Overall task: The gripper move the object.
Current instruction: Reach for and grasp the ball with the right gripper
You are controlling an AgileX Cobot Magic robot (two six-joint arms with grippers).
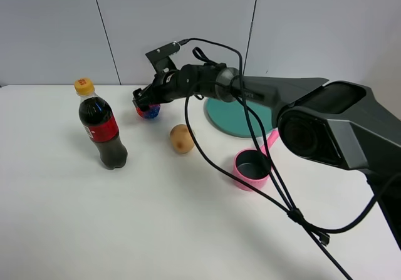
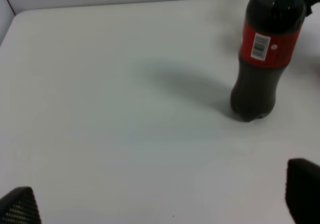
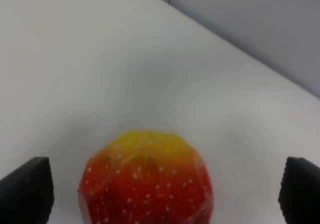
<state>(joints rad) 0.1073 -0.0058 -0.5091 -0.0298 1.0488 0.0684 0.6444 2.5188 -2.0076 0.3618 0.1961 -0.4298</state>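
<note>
- My right gripper (image 1: 143, 102) is stretched out over the table (image 1: 125, 230), down at the tie-dye ball (image 1: 150, 111).
- Its jaws stand wide apart. The ball sits between them with a gap on each side, so I have hold of nothing.
- The ball lies on the table at about 10 o'clock from the potato (image 1: 182, 138) and about 2 o'clock from the cola bottle (image 1: 102, 129).
- The pink saucepan (image 1: 252, 168) sits at 4 o'clock from the potato, and the teal plate (image 1: 235, 118) at 2 o'clock.
- My left gripper (image 2: 160, 199) hangs over bare table, jaws spread wide with nothing in them.

Cola bottle (image 1: 102, 131) at table (image 1: 94, 230) left; ball (image 1: 150, 112) behind and right of it; potato (image 1: 182, 138) before ball; saucepan (image 1: 252, 168) right of potato; plate (image 1: 222, 120) behind saucepan.
</note>
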